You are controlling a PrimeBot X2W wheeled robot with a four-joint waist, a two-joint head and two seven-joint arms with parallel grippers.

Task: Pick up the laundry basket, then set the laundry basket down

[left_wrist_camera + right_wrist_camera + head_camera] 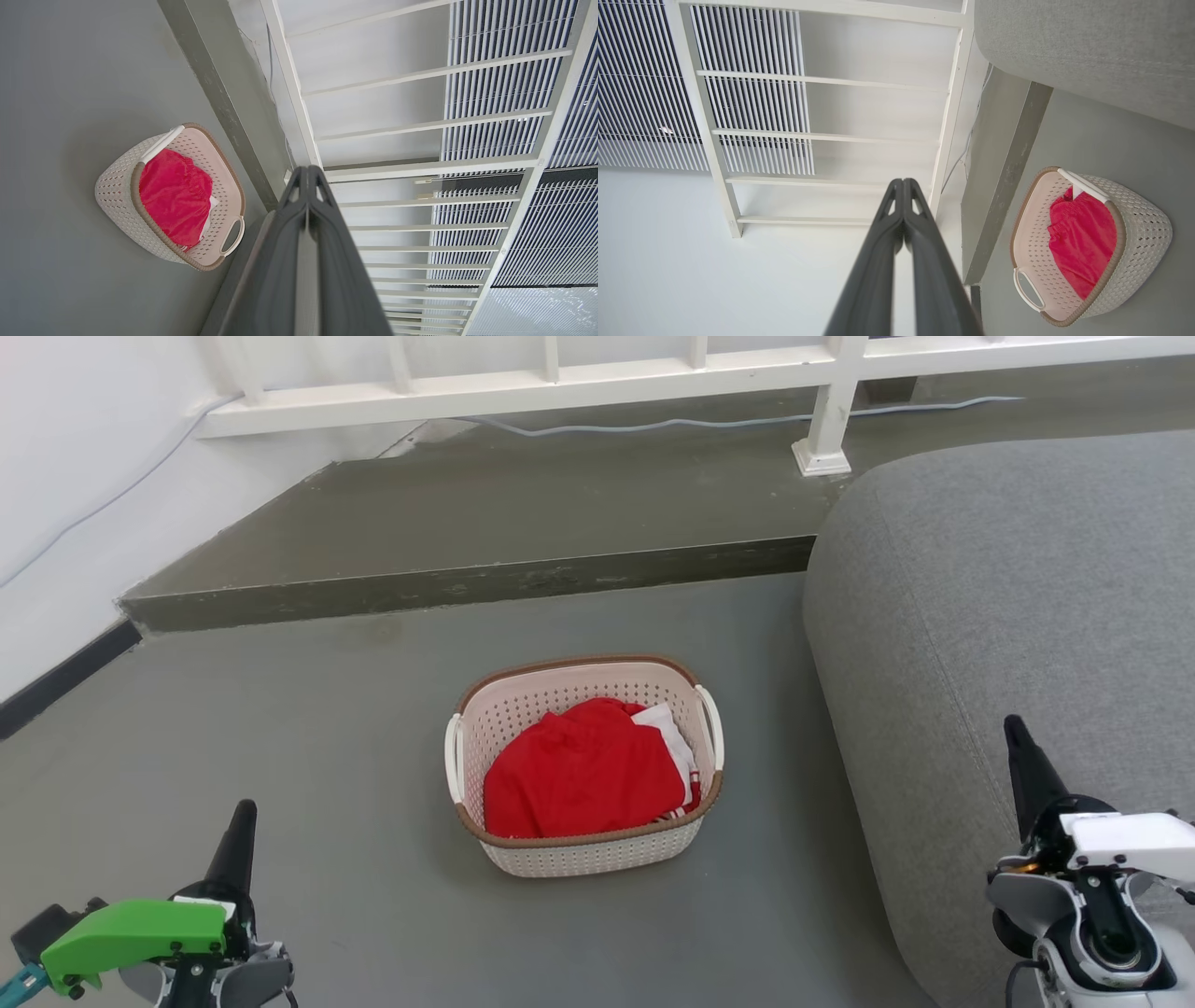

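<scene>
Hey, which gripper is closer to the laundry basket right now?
Left, slightly, judging by the head view. The left gripper is left of the laundry basket, nearer the robot; the right gripper is farther off to its right, by the grey sofa.

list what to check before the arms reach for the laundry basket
1. Is the laundry basket upright on the floor, ahead and between both arms? ok.
2. Are the left handle and right handle free of laundry? ok.
3. Is the red cloth contained inside the basket? ok.
4. Is the left tool open for a grasp? not ok, its fingers are closed together.
5. Is the right tool open? not ok, it is also closed.
6. Is there room for the right arm between the basket and the grey sofa? cannot tell; a gap shows, but the sofa is close.
</scene>
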